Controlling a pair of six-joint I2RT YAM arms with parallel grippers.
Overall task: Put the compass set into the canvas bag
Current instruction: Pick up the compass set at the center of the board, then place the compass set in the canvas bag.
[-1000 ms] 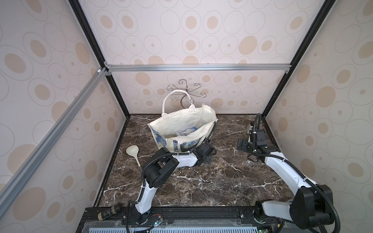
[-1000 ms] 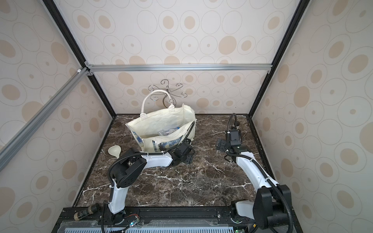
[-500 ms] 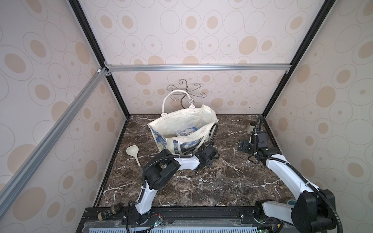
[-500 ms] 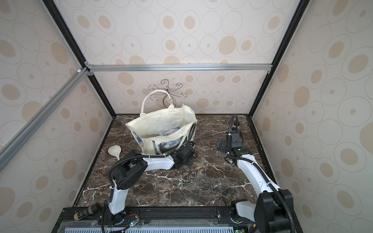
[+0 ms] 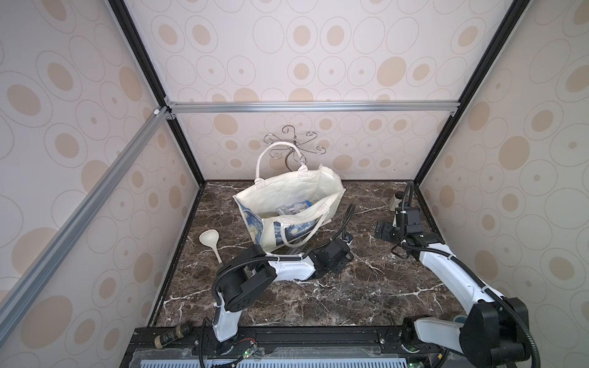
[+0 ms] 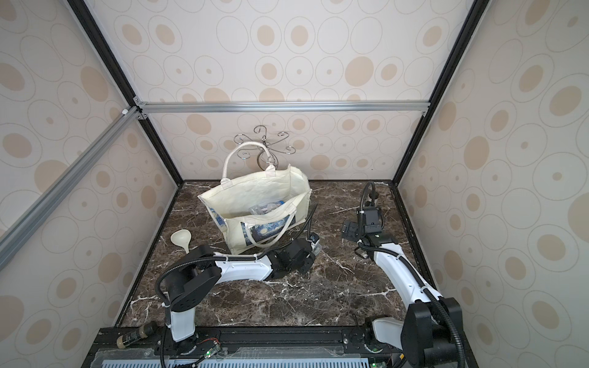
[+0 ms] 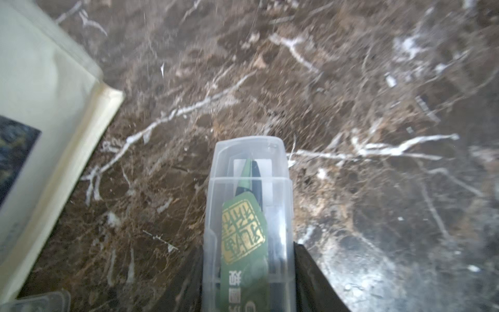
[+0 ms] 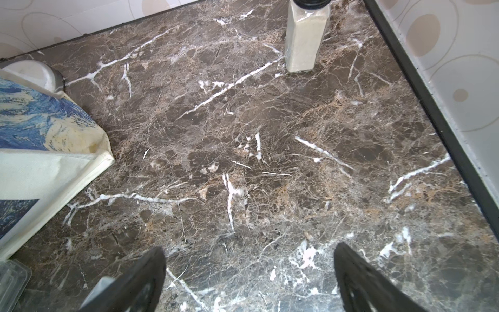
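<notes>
Left wrist view shows the left gripper point(image 7: 248, 259) clamped on the compass set point(image 7: 247, 167), a clear case, just beside the canvas bag point(image 5: 280, 188)'s near right corner. The grasp looks done; lifting it over the rim and dropping it in remain. Only the top views show the bag's open mouth. Right wrist view shows the right gripper point(image 8: 249, 270) spread wide, empty.

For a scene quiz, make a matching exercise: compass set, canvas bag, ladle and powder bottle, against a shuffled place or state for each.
1. compass set
2. canvas bag
3. ladle
4. bottle of pale powder

A. standing open, mouth up
B. lying on the table by a side wall
C. clamped in the left gripper
D. upright near a back corner

Pairs: 1-C, 2-A, 3-B, 4-D.
</notes>
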